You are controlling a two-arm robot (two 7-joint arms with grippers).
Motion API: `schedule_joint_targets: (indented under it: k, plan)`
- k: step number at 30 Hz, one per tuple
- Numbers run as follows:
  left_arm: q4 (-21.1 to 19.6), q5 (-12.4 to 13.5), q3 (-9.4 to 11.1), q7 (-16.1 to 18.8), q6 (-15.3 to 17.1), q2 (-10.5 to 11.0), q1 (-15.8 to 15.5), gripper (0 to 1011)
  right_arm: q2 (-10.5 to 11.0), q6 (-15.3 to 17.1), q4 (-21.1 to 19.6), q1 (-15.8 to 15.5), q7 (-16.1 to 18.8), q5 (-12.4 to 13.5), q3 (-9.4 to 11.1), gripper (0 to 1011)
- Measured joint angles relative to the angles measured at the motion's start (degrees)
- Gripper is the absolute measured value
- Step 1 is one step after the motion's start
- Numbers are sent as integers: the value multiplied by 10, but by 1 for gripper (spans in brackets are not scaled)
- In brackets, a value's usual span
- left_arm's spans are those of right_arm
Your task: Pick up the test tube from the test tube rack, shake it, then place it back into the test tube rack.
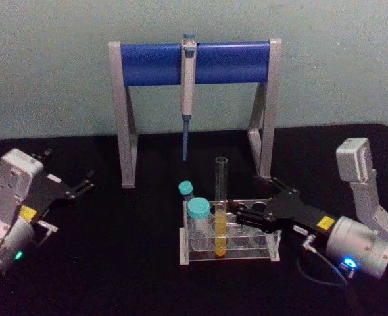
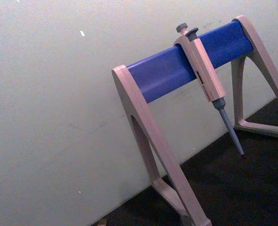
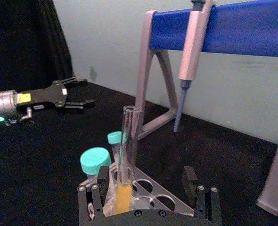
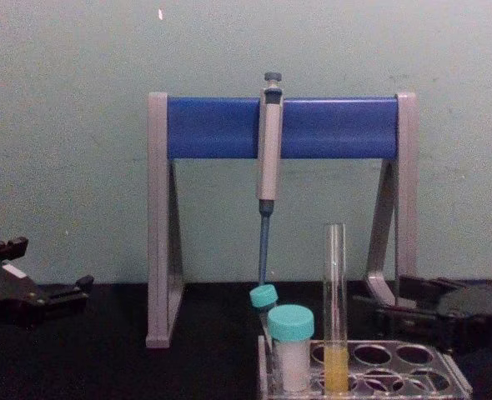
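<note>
While R gripper [image 1: 235, 218] sits wide-open by racked test tube [image 1: 220, 197], L gripper [image 1: 85, 184] open far left, thin glass prob. fragile, slick: grip mid-shaft.

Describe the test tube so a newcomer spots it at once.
In front of the grey-and-blue pipette stand sits a low clear test tube rack. The test tube stands upright in it, beside two teal-capped vials, the right gripper open to the right of it. It alone is tall, uncapped and holds yellow-orange liquid.
</note>
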Motion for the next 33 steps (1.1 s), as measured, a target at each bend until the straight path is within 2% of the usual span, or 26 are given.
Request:
schedule_joint_targets:
  k: [5, 16, 33]
  plan:
    - [0, 0, 0, 0, 0, 0, 0, 1001, -14, 11, 28, 30, 25, 9, -15, 1000]
    - [0, 0, 0, 0, 0, 0, 0, 1001, -32, 20, 66, 72, 47, 30, -33, 1000]
    - [0, 0, 0, 0, 0, 0, 0, 1001, -35, 27, 88, 99, 58, 43, -56, 1000]
